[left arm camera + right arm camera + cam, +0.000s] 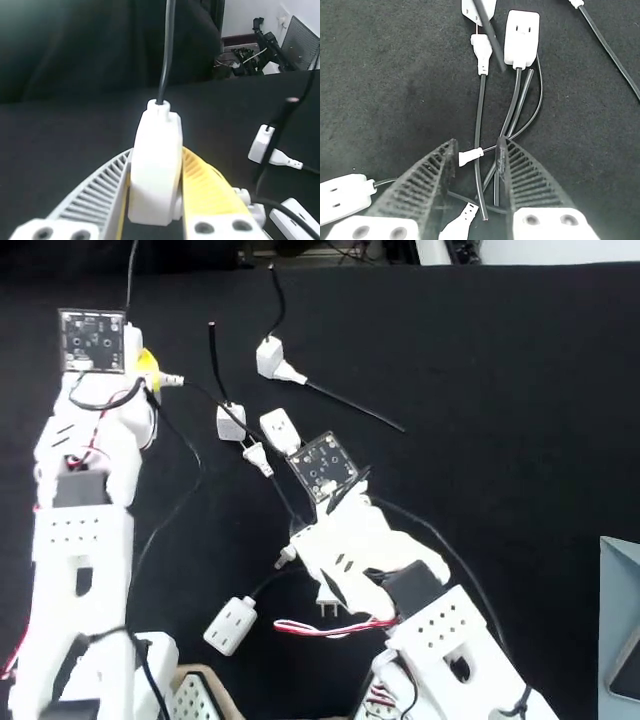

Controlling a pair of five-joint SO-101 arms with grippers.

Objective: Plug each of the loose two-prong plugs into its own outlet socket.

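**Plugging status: one plug seen seated**

Left jaws: clamped on a white connector (156, 165) with a black cord; plug or socket, cannot tell.
Right jaws: apart, low over the table (380, 75), straddling several cords, with a small white cord end (470, 156), likely a plug, between the tips.
Beyond those tips: loose plug (481, 54), prongs bare, just short of first socket (468, 7); second socket (521, 37) beside it, slots empty.
Outside one jaw: third socket (342, 197), empty.
Judgement: other pairings apparently remain.

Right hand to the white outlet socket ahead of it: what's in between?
Right wrist view: black cords and a small white plug crosswise by the hand.
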